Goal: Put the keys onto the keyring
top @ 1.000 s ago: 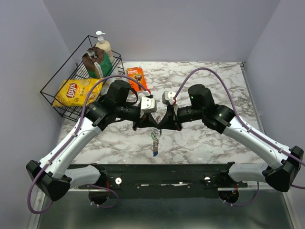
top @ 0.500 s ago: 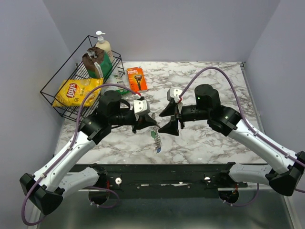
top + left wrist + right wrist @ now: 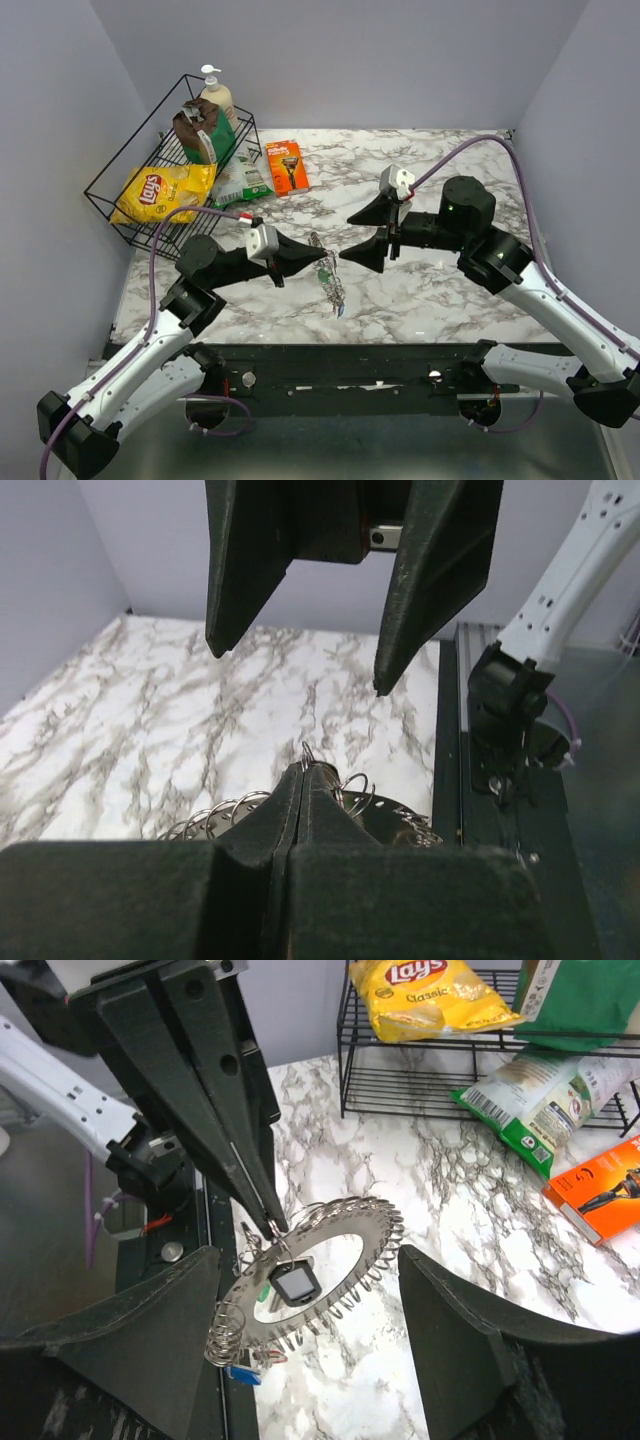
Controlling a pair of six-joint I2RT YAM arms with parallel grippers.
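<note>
The keyring (image 3: pixel 372 1222), a grey toothed ring of wire coils, hangs tilted above the marble table. My left gripper (image 3: pixel 274 1224) is shut on a wire loop at its rim. Its shut tips (image 3: pixel 305 771) show coils (image 3: pixel 228 808) on both sides. Keys hang from the ring: a dark square tag (image 3: pixel 297 1285) in its middle and a blue tag (image 3: pixel 240 1372) at its low end. From above, the keyring (image 3: pixel 329 276) dangles at my left gripper (image 3: pixel 325 259). My right gripper (image 3: pixel 346 238) stands open just right of it, holding nothing. Its fingers (image 3: pixel 470 1330) flank the ring without touching.
A black wire basket (image 3: pixel 118 196) at the back left holds a yellow chips bag (image 3: pixel 160 188) and a soap bottle (image 3: pixel 214 97). A green-and-white bag (image 3: pixel 243 183) and an orange razor pack (image 3: pixel 287 165) lie beside it. A black rail (image 3: pixel 330 365) runs along the near edge.
My right gripper has opened and pulled back to the right. My left gripper has turned nearly in place, with the keyring still in its grip.
</note>
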